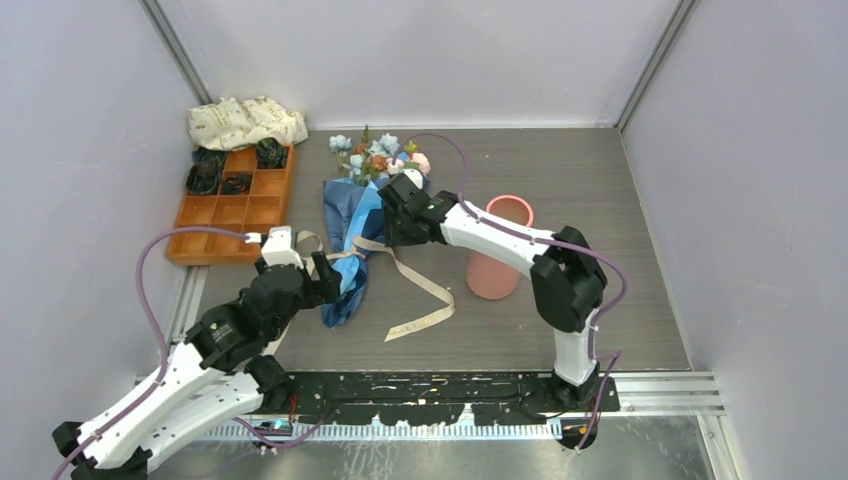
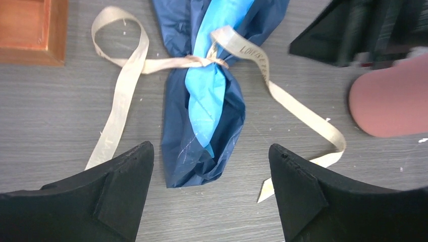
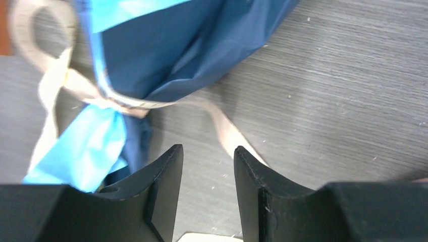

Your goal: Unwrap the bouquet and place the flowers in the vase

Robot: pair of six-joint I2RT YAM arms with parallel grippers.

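Plainly, the task is only at its start. The bouquet point(image 1: 352, 225) lies on its side near the middle of the table point(image 1: 620, 220), with its blooms toward the far wall and its pointed foot toward the arms. Its dark and light blue paper is closed round the stems. The beige ribbon point(image 2: 298, 108) is still knotted round the narrow waist, with a loop and long tails trailing over the table. So nothing is unwrapped. The flowers point(image 1: 380, 155) all sit in the mouth of the paper, and none is in the vase point(image 1: 490, 275). The vase stands upright to the right of the bouquet, apart from it, and no stem shows at its rim.

The left gripper point(image 2: 209, 148) hovers over the bouquet's foot, jaws spread wide to either side of it and pinching nothing. The right gripper point(image 3: 206, 151) hangs near the knot with only a narrow gap between its jaws. Bare table shows through that gap, and one ribbon tail runs just beside the tips. As far as the wrist view shows, it grips nothing.

By my judgement every step remains: loosening the knot, opening the paper, lifting the stems out and standing them in the vase. The orange tray point(image 1: 180, 250) and the cream cloth point(image 1: 245, 122) lie off to the far left, out of the way.
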